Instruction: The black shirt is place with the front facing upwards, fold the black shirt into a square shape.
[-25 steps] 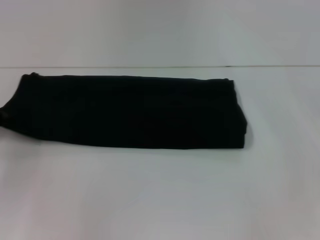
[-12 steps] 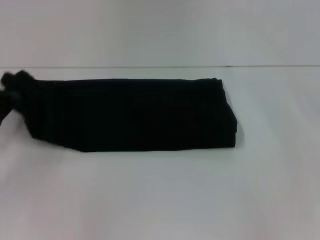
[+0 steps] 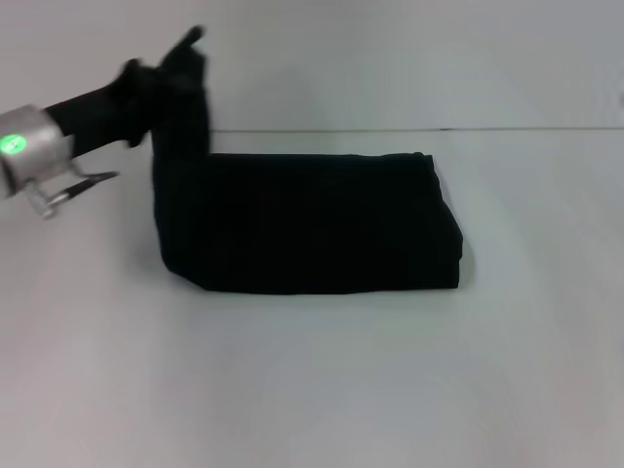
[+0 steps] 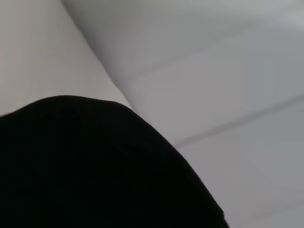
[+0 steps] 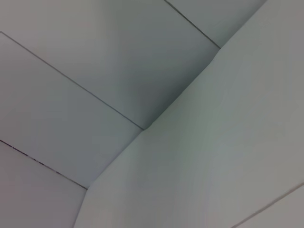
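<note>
The plain black cloth shirt (image 3: pixel 322 229) lies folded into a long flat band across the white table (image 3: pixel 322 390), running left to right near the table's far edge. Its right end is squared off, with stacked layers showing at the corner. Its left end is lifted off the table and stands up as a narrow vertical strip, rising to a bunched tip above the table's far edge. The lower left corner of the band curves up from the table surface. No lettering or label shows. In the left wrist view the black cloth (image 4: pixel 95 171) fills the near part of the picture.
</note>
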